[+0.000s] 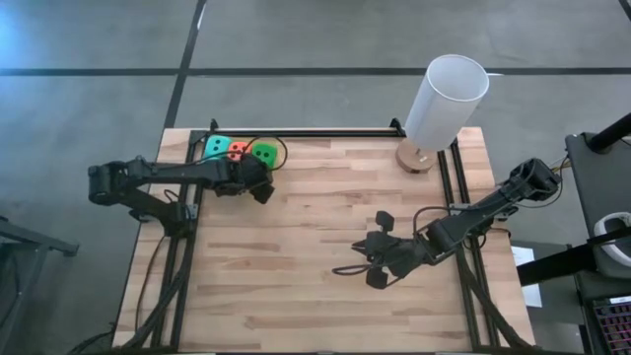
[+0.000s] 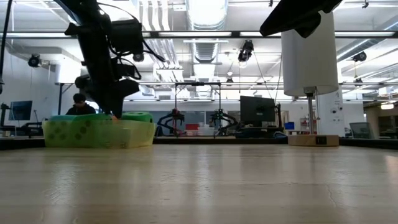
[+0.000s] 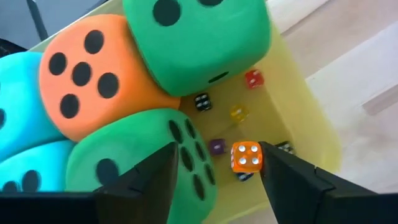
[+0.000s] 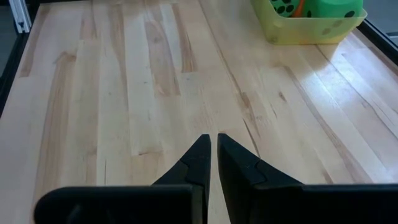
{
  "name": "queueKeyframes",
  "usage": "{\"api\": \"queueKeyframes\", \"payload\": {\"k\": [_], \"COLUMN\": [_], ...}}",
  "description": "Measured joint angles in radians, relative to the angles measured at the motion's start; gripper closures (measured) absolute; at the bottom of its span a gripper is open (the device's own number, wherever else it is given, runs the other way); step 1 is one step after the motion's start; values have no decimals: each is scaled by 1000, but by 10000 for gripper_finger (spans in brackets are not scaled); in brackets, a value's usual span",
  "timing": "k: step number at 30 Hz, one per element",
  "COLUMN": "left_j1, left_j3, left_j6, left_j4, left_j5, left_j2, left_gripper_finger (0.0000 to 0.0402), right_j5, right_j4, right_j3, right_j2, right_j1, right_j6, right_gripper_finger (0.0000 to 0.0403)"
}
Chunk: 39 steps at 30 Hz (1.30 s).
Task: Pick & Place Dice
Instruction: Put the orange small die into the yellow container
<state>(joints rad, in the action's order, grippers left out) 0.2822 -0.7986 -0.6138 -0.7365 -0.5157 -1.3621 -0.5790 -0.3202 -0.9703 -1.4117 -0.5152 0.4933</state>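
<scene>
A translucent yellow tray (image 3: 311, 118) at the table's far left holds the dice: two teal (image 3: 18, 93), one orange-red (image 3: 87, 74) and two bright green (image 3: 199, 37), packed together. Several tiny dice lie on the tray floor, with an orange one (image 3: 247, 155) above it by my left gripper's fingertip. My left gripper (image 3: 214, 171) stands open at the tray's near side, its fingers over the nearer green die (image 3: 143, 155). My right gripper (image 4: 213, 146) is shut over bare wood at the table's right middle (image 1: 360, 251). My left gripper comes slanting down from the tray's near side, one finger (image 3: 155, 177) in front of the nearer green die and the other (image 3: 280, 177) beside the tiny orange one. Whether either finger touches a die I cannot tell.
A lamp with a tall white shade (image 1: 446, 99) on a wooden foot stands at the far right corner. Black rails run along the table's left, right and far edges. Bare wood lies between the two arms. A person (image 2: 79, 102) sits in the room behind the tray.
</scene>
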Motion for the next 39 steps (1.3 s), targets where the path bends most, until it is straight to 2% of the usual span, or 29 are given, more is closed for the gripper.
{"api": "queueKeyframes", "payload": {"k": [24,34,39], "left_j1": [27,45,46], "left_j3": [-47,-45,3], "left_j6": [99,63,65], "left_j4": [-63,-88,-35], "left_j5": [-20,-19,-24], "left_j2": [2,2,2], "left_gripper_finger": [217,204,196], "right_j5": [0,1,3], "right_j4": [3,3,3], "right_j3": [0,0,0], "right_j2": [0,0,0], "right_j1": [0,0,0], "right_j6": [0,-2,-4], "right_gripper_finger": [374,374,374]}}
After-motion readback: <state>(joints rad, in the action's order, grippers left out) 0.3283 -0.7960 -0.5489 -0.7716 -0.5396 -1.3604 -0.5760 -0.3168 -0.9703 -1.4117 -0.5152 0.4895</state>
